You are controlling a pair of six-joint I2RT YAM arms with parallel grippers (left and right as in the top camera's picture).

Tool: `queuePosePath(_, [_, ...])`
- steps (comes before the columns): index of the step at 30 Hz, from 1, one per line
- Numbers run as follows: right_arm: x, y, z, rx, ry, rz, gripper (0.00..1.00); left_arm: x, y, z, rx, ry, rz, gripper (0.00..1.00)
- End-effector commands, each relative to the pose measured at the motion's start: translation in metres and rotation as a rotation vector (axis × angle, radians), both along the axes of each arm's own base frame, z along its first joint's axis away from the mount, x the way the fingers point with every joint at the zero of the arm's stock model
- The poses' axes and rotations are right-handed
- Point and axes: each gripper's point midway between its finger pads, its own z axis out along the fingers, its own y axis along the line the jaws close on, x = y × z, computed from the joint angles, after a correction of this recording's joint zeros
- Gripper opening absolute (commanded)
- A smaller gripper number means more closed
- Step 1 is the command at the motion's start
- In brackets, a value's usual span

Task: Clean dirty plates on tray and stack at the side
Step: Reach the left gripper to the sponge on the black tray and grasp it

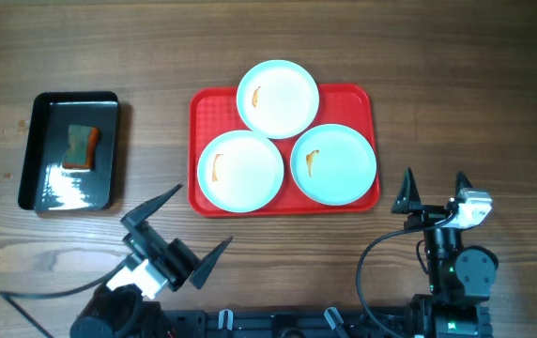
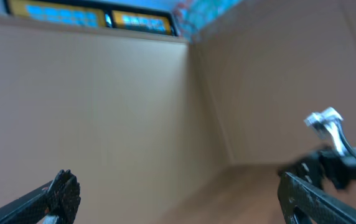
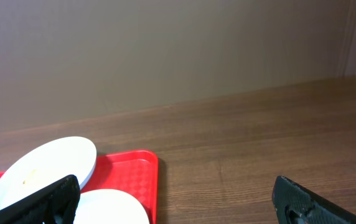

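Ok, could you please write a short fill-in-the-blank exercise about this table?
The red tray holds ___ plates. Each plate bears an ___ smear. The sponge lies in the smaller tray, coloured ___. The left gripper and the right gripper are both ___.
Missing words: three, orange, black, open.

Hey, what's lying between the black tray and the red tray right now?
Nothing. In the overhead view, only bare wooden table separates the black tray from the red tray.
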Motion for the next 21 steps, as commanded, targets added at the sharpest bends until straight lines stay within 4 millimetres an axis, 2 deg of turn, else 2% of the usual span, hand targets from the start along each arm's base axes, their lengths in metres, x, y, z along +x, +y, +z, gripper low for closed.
queuePosePath(1, [0.0,0.0,0.0,0.004,-0.002,0.001,1.0,-0.007,0.02,0.058,-0.051,-0.084,0.148,1.0])
queuePosePath(3, [0.0,0.0,0.0,0.004,-0.002,0.001,1.0,-0.001,0.021,0.069,0.061,-0.025,0.226,1.0])
queuePosePath(5, [0.0,0.0,0.0,0.004,-0.002,0.001,1.0,0.03,0.054,0.07,0.058,0.266,0.439,1.0])
queuePosePath(6, [0.0,0.0,0.0,0.004,-0.002,0.001,1.0,0.046,0.078,0.064,0.041,0.438,0.573,1.0])
queuePosePath(7, [0.0,0.0,0.0,0.004,-0.002,0.001,1.0,0.061,0.095,0.057,0.057,0.599,0.679,1.0])
queuePosePath(9, [0.0,0.0,0.0,0.004,-0.002,0.001,1.0,0.085,0.105,0.034,0.191,0.882,0.752,1.0])
queuePosePath(12, [0.0,0.0,0.0,0.004,-0.002,0.001,1.0,0.119,0.09,-0.005,0.327,1.178,0.664,1.0])
queuePosePath(13, [0.0,0.0,0.0,0.004,-0.002,0.001,1.0,0.127,0.09,-0.016,0.347,1.219,0.663,1.0])
queuePosePath(14, [0.0,0.0,0.0,0.004,-0.002,0.001,1.0,0.142,0.099,-0.03,0.329,1.276,0.724,1.0])
queuePosePath(15, [0.0,0.0,0.0,0.004,-0.002,0.001,1.0,0.162,0.115,-0.037,0.189,1.343,0.831,1.0])
queuePosePath(16, [0.0,0.0,0.0,0.004,-0.002,0.001,1.0,0.175,0.123,-0.042,0.146,1.376,0.857,1.0])
queuePosePath(18, [0.0,0.0,0.0,0.004,-0.002,0.001,1.0,0.199,0.153,-0.048,0.109,1.444,0.926,1.0])
queuePosePath(19, [0.0,0.0,0.0,0.003,-0.002,0.001,1.0,0.211,0.179,-0.054,0.081,1.513,0.977,1.0])
queuePosePath(20, [0.0,0.0,0.0,0.004,-0.002,0.001,1.0,0.219,0.194,-0.059,0.057,1.568,0.99,1.0])
queuePosePath(21, [0.0,0.0,0.0,0.004,-0.002,0.001,1.0,0.233,0.223,-0.07,0.016,1.623,1.03,1.0])
